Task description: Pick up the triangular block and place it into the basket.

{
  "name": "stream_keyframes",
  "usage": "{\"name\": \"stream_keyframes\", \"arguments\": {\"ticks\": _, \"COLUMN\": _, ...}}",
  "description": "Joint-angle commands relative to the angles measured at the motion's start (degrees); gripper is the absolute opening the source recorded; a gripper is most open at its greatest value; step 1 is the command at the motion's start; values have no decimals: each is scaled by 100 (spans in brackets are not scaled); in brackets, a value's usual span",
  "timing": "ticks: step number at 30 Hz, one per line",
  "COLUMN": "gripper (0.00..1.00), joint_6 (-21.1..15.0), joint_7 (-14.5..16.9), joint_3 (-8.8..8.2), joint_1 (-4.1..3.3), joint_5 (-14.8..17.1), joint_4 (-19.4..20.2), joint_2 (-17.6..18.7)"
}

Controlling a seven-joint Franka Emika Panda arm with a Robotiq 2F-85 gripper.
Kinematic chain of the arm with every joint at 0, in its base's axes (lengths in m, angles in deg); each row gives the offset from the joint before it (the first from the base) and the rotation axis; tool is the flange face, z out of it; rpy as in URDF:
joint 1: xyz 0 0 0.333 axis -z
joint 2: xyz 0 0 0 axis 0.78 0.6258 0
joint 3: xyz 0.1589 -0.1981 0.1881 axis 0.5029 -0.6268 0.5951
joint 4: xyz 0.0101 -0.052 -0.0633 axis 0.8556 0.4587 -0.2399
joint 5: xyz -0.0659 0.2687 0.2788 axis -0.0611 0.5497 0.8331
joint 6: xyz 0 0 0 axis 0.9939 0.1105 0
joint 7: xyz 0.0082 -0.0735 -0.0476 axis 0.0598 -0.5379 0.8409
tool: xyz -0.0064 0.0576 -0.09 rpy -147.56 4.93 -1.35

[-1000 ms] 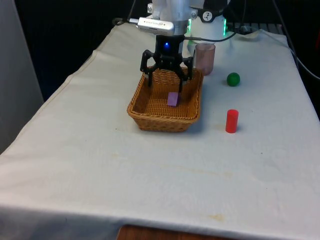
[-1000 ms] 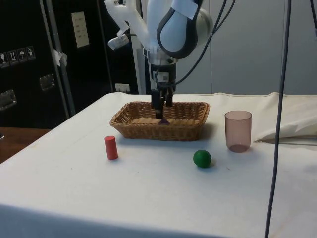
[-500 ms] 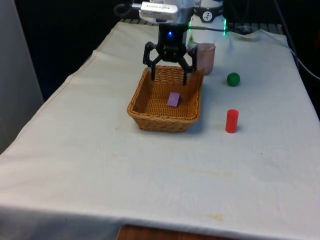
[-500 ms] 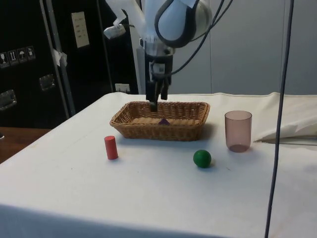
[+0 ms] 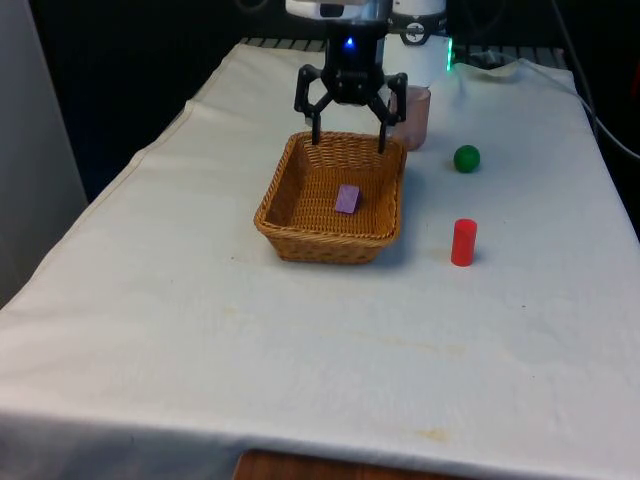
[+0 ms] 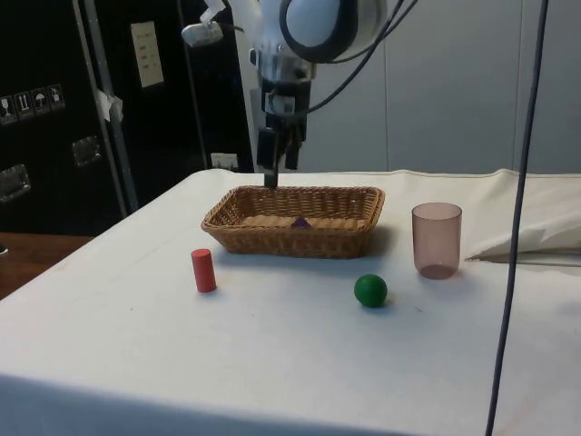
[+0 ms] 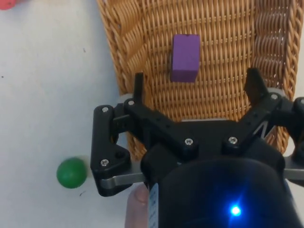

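Note:
The purple triangular block [image 5: 347, 198] [image 6: 300, 222] [image 7: 185, 57] lies on the floor of the wicker basket [image 5: 290, 222] [image 6: 245, 227] [image 7: 118, 42], near its middle. My gripper [image 5: 348, 142] [image 6: 270, 180] [image 7: 197, 83] hangs open above the basket's middle, well clear of the block, with nothing between its fingers. In the wrist view the two black fingers [image 7: 138, 88] stand wide apart over the basket's weave.
A red cylinder [image 5: 463, 242] [image 6: 203, 271] stands on the cloth at the front view's right of the basket. A green ball [image 5: 466, 158] [image 6: 370, 291] [image 7: 71, 173] and a translucent pink cup [image 5: 412, 115] [image 6: 437, 240] sit farther back on that side.
The gripper has risen out of the basket and moved slightly away from the robot's base, still open. The purple block stays where it lay in the basket.

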Motion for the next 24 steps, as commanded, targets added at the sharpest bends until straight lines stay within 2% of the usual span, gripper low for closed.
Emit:
{"name": "stream_keyframes", "arguments": {"ticks": 1, "gripper": 100, "joint_6": 57, "joint_7": 34, "joint_3": 46, "joint_1": 6, "joint_5": 97, "joint_4": 29, "joint_2": -80}}
{"name": "stream_keyframes", "arguments": {"ticks": 5, "gripper": 100, "joint_6": 195, "joint_7": 69, "joint_3": 97, "joint_1": 11, "joint_5": 206, "joint_4": 17, "joint_2": -160}}
{"name": "stream_keyframes", "arguments": {"ticks": 6, "gripper": 100, "joint_6": 149, "joint_7": 6, "joint_3": 46, "joint_1": 0, "joint_5": 97, "joint_4": 0, "joint_2": -115}}
{"name": "stream_keyframes", "arguments": {"ticks": 7, "gripper": 100, "joint_6": 229, "joint_7": 74, "joint_3": 103, "joint_1": 11, "joint_5": 229, "joint_4": 6, "joint_2": -166}}
{"name": "stream_keyframes", "arguments": {"ticks": 14, "gripper": 100, "joint_6": 716, "joint_7": 160, "joint_3": 178, "joint_1": 17, "joint_5": 401, "joint_4": -178, "joint_2": -126}}
{"name": "stream_keyframes", "arguments": {"ticks": 15, "gripper": 100, "joint_6": 521, "joint_7": 52, "joint_3": 115, "joint_1": 0, "joint_5": 241, "joint_4": -115, "joint_2": -132}}
{"name": "stream_keyframes", "arguments": {"ticks": 16, "gripper": 100, "joint_6": 716, "joint_7": 160, "joint_3": 178, "joint_1": 17, "joint_5": 401, "joint_4": -178, "joint_2": -126}}
{"name": "stream_keyframes", "arguments": {"ticks": 18, "gripper": 100, "joint_6": 894, "joint_7": 115, "joint_3": 166, "joint_1": 0, "joint_5": 338, "joint_4": -269, "joint_2": -80}}
{"name": "stream_keyframes", "arguments": {"ticks": 23, "gripper": 100, "joint_6": 1054, "joint_7": 0, "joint_3": 149, "joint_1": -29, "joint_5": 155, "joint_4": -378, "joint_2": -17}}
{"name": "stream_keyframes", "arguments": {"ticks": 24, "gripper": 100, "joint_6": 1020, "joint_7": 69, "joint_3": 172, "joint_1": -11, "joint_5": 235, "joint_4": -361, "joint_2": -34}}
